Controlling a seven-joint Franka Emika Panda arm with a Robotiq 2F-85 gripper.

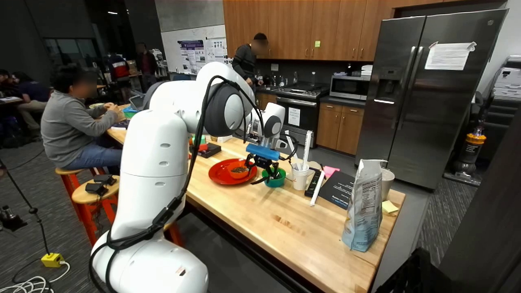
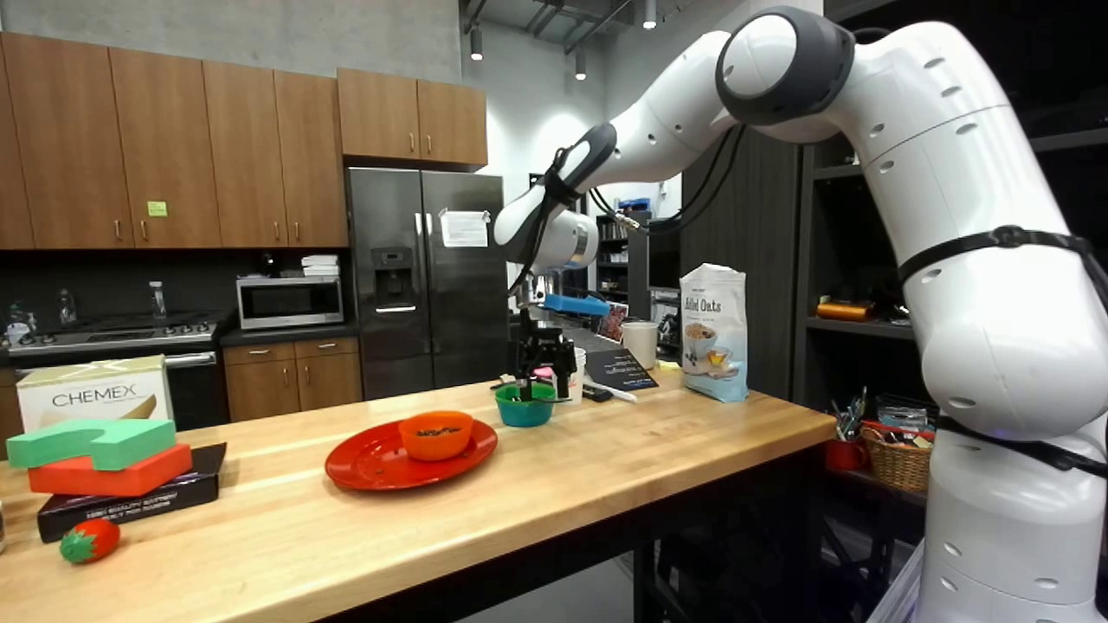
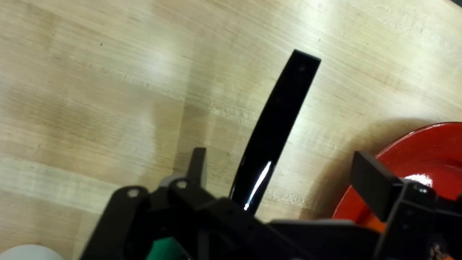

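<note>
A: How is the gripper [image 3: 278, 153] held?

B: Its 2 fingers [image 3: 375, 187] are spread wide apart, fully released, with a glossy black utensil handle [image 3: 276, 124] framed between them.

A: Is the handle gripped?

B: No; strips of the wooden table [image 3: 108, 90] are seen on both sides of it in the wrist view. Its near end is hidden by the gripper. In an exterior view it appears to be extended past the rim of a green bowl [image 1: 275, 182].

A: Where is that bowl placed?

B: Directly beneath the gripper, as is shown in both exterior views. Whether it is touched by the fingers cannot be told.

A: What is set around it?

B: Near it, an orange bowl [image 2: 435, 447], partly filled with small dark pieces [image 2: 437, 431], is seated on a red plate [image 2: 368, 463]. Just beside the green bowl, away from the plate, a white cup [image 1: 300, 182] is stood. Farther along, an oats bag [image 2: 714, 333] is stood upright. Toward the opposite end, a green block [image 2: 134, 443] is stacked on a red block [image 2: 156, 472] over a black box [image 2: 186, 493].
</note>
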